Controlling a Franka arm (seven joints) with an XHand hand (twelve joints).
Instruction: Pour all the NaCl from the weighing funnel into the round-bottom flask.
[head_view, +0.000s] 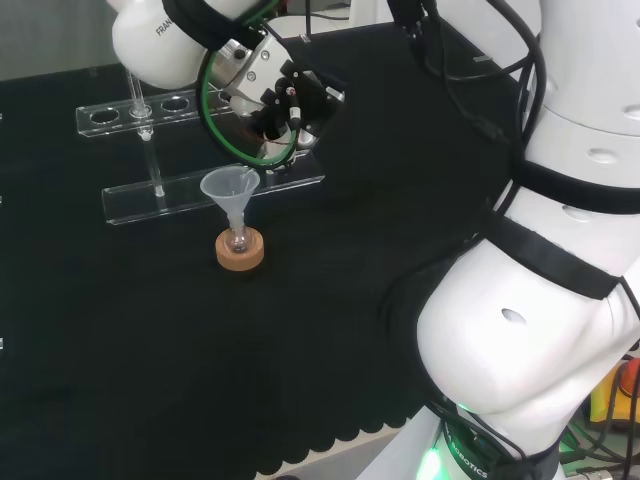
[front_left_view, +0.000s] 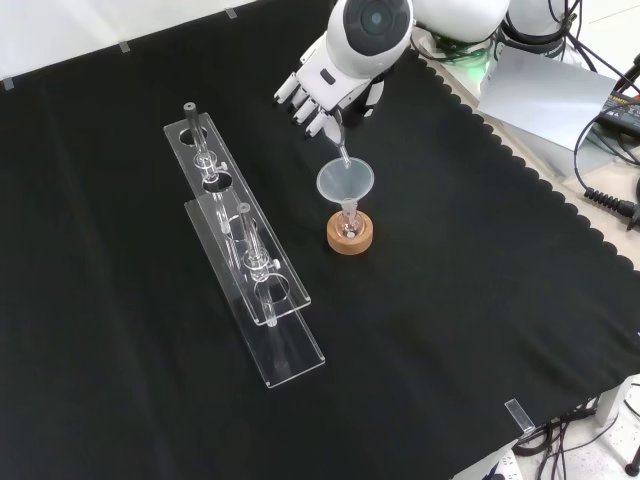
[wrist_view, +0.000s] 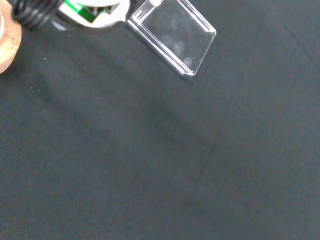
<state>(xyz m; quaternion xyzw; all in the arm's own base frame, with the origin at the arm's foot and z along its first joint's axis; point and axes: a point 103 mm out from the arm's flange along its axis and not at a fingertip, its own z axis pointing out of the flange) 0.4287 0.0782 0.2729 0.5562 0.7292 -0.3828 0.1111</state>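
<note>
while the hand (front_left_view: 322, 92) is held in the upper middle of the front view, its fingers (front_left_view: 298, 100) are curled round a slim clear weighing funnel (front_left_view: 340, 150), which is tilted so that its tip reaches down into the mouth of a wide clear funnel (front_left_view: 345, 182). that wide funnel is seated in the neck of a small round-bottom flask (front_left_view: 350, 232), which is set on a cork ring (front_left_view: 350, 238) on the black-clothed counter (front_left_view: 460, 330), just right of centre. whether any nacl is inside cannot be told. a clear two-level rack stands at centre left of the front view. in the wrist view, the end of a clear rack (wrist_view: 172, 35) and an edge of the cork ring (wrist_view: 7, 47) are seen.
</note>
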